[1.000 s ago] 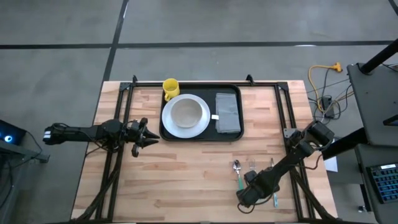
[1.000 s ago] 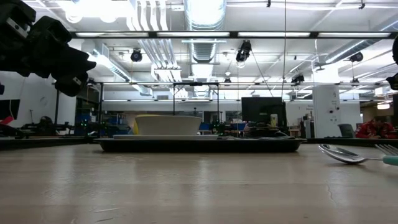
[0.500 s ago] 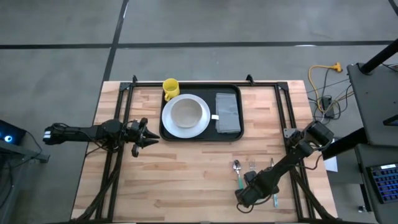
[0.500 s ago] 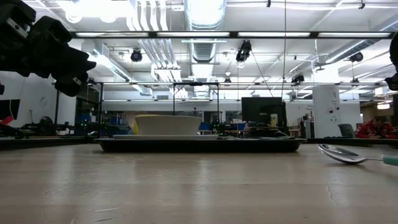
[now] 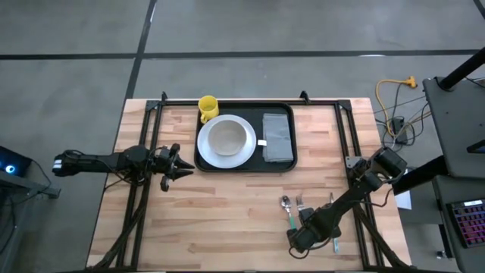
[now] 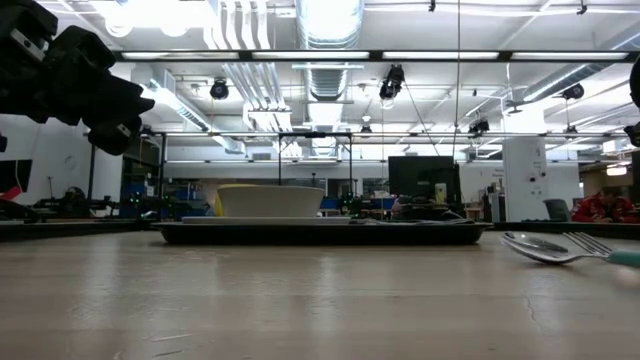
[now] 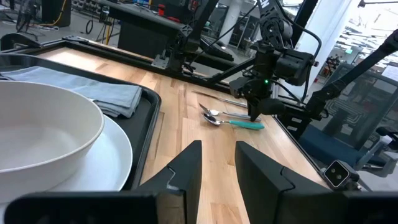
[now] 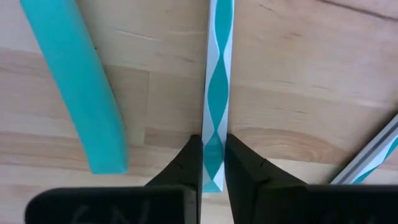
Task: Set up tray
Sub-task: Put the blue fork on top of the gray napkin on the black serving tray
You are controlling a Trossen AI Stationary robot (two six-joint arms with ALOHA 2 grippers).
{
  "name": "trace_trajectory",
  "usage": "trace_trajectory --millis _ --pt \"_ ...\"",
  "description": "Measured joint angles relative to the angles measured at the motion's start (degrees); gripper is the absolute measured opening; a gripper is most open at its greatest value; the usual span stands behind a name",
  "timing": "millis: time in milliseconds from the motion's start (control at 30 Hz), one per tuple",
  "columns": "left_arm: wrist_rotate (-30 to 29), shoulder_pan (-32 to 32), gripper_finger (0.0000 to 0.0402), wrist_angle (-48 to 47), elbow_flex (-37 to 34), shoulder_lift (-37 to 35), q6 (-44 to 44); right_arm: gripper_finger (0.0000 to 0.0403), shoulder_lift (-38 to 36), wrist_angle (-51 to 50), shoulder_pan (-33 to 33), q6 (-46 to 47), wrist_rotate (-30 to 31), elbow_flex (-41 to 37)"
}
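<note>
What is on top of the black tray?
On the tray sit a white plate carrying a bowl, and a folded grey napkin. The tray floor under them is hidden.

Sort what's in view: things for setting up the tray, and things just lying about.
For the job: tray, plate with bowl, yellow mug, napkin, spoon, fork pinched in right gripper, third utensil.
Lying about: orange cable, on floor.

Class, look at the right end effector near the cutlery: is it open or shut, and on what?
Shut. In the right wrist view, the right end effector has its fingers pinched on the teal-and-white patterned fork handle, lying on the wooden table.
</note>
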Motion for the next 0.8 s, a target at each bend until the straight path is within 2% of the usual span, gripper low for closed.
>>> trace_trajectory --millis 300,467,800 --pt "0.0 0.0 0.0082 0.0 0.0 0.0 0.0 0.0032 -0.4 -1.8 -2.7 -6.1 -1.1 -0.3" --pt "0.0 0.0 0.0082 0.0 0.0 0.0 0.0 0.0032 -2.1 -8.8 -5.6 -9.3 -0.8 -0.7" --pt "0.0 0.0 0.0082 0.0 0.0 0.5 0.0 0.0033 -12.8 -8.6 -13.1 -18.3 1.1 -12.2"
